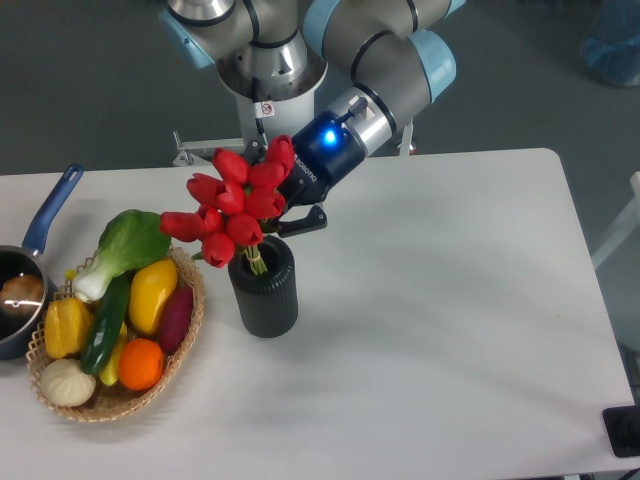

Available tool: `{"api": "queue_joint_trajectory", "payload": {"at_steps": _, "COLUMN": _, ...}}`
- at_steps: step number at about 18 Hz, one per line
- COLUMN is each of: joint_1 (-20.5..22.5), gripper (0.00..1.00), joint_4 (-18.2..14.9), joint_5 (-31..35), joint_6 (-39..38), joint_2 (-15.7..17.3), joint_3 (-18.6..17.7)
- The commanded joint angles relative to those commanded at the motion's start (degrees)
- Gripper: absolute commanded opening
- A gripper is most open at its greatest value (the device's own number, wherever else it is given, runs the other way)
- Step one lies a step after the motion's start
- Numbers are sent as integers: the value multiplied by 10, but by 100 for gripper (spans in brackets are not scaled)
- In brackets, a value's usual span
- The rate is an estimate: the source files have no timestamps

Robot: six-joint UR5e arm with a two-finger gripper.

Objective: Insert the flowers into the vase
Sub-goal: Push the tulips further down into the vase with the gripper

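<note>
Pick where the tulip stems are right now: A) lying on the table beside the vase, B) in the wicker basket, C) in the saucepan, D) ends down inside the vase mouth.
D: the flowers lean left with their stems running down into the mouth of the vase, while the gripper sits right behind the bunch.

A white table with rounded corners is seen from above, evenly lit. Beyond its far edge, dark grey floor is shown. A pale blue translucent object is cut off at the top right corner, its kind unclear.
</note>
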Motion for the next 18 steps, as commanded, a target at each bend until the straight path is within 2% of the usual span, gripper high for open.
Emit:
{"api": "queue_joint_trajectory", "payload": {"at_steps": 3, "joint_1": 0, "gripper": 10, "joint_4": 0, "joint_5": 1, "joint_6": 4, "joint_2": -6, "joint_3": -2}}
{"api": "queue_joint_trajectory", "payload": {"at_steps": 7, "joint_1": -1, "gripper": 10, "joint_4": 0, "joint_5": 45, "joint_6": 5, "joint_2": -5, "joint_3": -15}}
{"api": "queue_joint_trajectory", "payload": {"at_steps": 18, "joint_1": -2, "gripper": 9, "joint_4": 0, "joint_5": 48, "joint_6": 11, "joint_2": -15, "joint_3": -32}}
